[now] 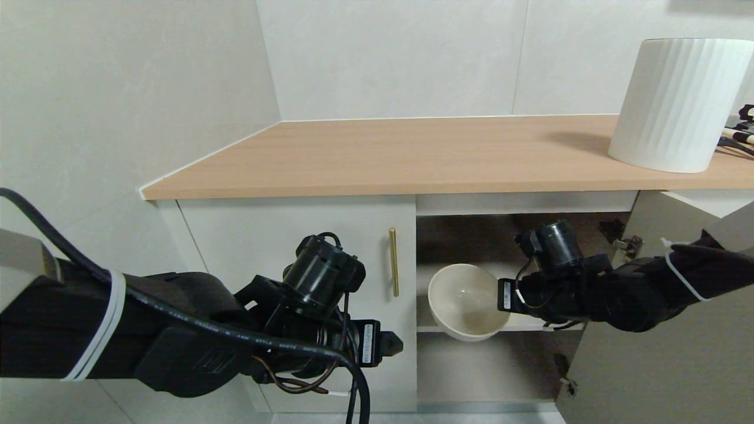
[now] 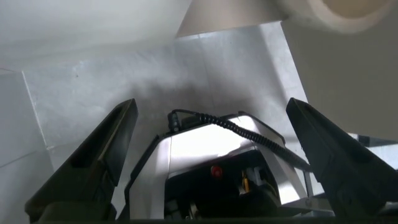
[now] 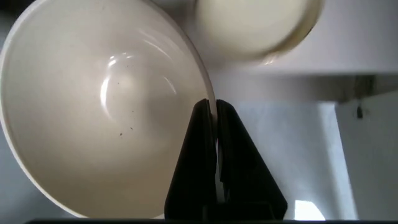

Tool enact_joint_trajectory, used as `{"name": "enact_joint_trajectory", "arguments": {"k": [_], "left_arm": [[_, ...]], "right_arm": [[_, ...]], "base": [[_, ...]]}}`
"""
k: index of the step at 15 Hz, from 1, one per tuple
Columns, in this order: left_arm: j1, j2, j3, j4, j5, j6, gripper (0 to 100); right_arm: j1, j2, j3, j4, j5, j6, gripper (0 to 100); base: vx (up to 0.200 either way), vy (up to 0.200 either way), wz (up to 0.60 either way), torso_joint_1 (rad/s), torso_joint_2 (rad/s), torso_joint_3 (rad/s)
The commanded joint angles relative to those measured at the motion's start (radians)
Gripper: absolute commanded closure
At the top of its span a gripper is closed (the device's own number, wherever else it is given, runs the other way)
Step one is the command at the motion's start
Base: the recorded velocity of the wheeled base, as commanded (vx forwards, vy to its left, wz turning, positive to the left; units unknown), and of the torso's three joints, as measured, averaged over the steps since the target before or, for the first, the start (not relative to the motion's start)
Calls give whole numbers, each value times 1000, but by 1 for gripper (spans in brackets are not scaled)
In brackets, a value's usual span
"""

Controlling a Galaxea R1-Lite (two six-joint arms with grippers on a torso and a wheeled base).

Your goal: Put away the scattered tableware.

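Observation:
My right gripper (image 1: 503, 294) is shut on the rim of a cream bowl (image 1: 465, 300), tilted on its side in front of the open cabinet, at shelf height. In the right wrist view the fingers (image 3: 216, 155) pinch the bowl's rim (image 3: 106, 106), and a second cream dish (image 3: 255, 25) sits on the shelf beyond. My left gripper (image 1: 389, 344) hangs low before the closed left cabinet door; its fingers (image 2: 93, 168) stand wide apart, and the gripper (image 2: 217, 168) is open with nothing between them.
A wooden counter (image 1: 412, 153) carries a white ribbed container (image 1: 677, 106) and some utensils (image 1: 739, 132) at the far right. The closed door has a gold handle (image 1: 394, 262). The right cabinet door (image 1: 665, 353) stands open beside my right arm. A shelf (image 1: 530, 324) crosses the cabinet.

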Motion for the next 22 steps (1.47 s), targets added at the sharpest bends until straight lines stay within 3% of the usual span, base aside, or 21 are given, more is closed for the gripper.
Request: {"name": "enact_joint_trajectory", "arguments": {"k": [1, 2, 9, 22], "left_arm": [[2, 1, 0, -1, 0, 0, 0], [2, 4, 0, -1, 0, 0, 0], [5, 5, 2, -17, 7, -2, 0], [5, 9, 2, -19, 7, 0, 0]], "right_arm": [[-33, 73, -15, -24, -9, 12, 100], [-53, 123, -49, -52, -53, 45, 100], [-136, 238, -181, -60, -82, 164, 100], [-177, 340, -264, -58, -153, 164, 100]], "base": [[0, 0, 0, 0, 0, 0], [0, 0, 0, 0, 0, 0], [0, 0, 0, 0, 0, 0], [0, 0, 0, 0, 0, 0]]}}
